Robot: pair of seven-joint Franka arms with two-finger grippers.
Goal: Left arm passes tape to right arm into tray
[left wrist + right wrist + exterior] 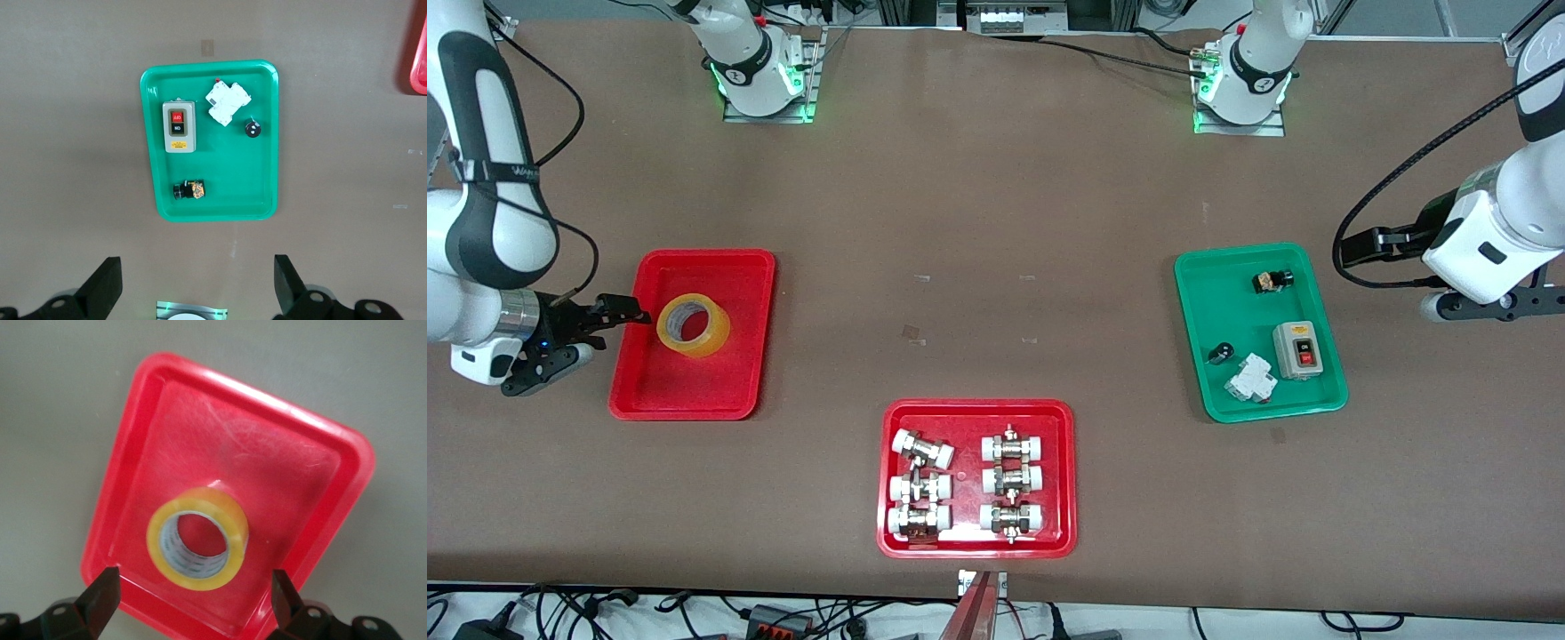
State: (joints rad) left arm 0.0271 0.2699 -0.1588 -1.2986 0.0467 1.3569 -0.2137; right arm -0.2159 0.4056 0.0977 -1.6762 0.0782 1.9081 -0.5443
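The yellow tape roll [713, 343] lies flat in the plain red tray [685, 387] at the right arm's end of the table. In the right wrist view the tape [231, 515] rests in the tray [267, 453], apart from the fingertips. My right gripper [596, 336] is open and empty at the tray's outer edge, its fingers pointing at the tape; it also shows in the right wrist view [193, 587]. My left gripper [1498, 305] is up beside the green tray at the left arm's end, open and empty in the left wrist view [197, 270].
A green tray [1227, 293] holds a grey switch box, a white breaker and small black knobs; it shows in the left wrist view [257, 173]. A red tray [1064, 471] with white-capped metal fittings sits nearest the front camera, mid-table.
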